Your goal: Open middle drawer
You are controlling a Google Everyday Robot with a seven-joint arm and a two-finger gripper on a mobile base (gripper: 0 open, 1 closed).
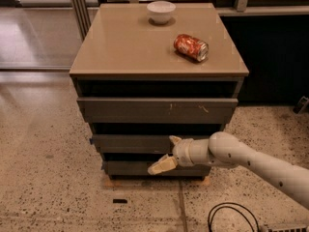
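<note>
Camera view: white two-finger gripper [168, 153] sits at the dark grey flat handleless middle drawer front [128, 143], right of centre. Fingers apart, upper tip at its top edge, lower one over the narrow grey bottom front [125, 168]. The drawer sits below the taller scratched grey front [145, 110].

Cabinet top [130, 47]: plain tan, no pattern. All three drawer fronts dark grey; top drawer front [145, 110] carries pale scratches right of centre. Middle drawer [130, 143]: unmarked dark grey, small blue bit [91, 140] at its left end. Bottom drawer front [128, 168]: plain grey. Bowl [161, 11], far on the top: white. Can [191, 47], to its right and nearer: red with pale markings, silver end. Gripper [168, 152], in front of the middle drawer's right half: cream-yellow fingers [161, 165], spread apart. Arm [251, 161]: off-white with small dark dots. Floor [48, 178]: beige, finely dark-speckled. Cable [231, 215], near right: black.
</note>
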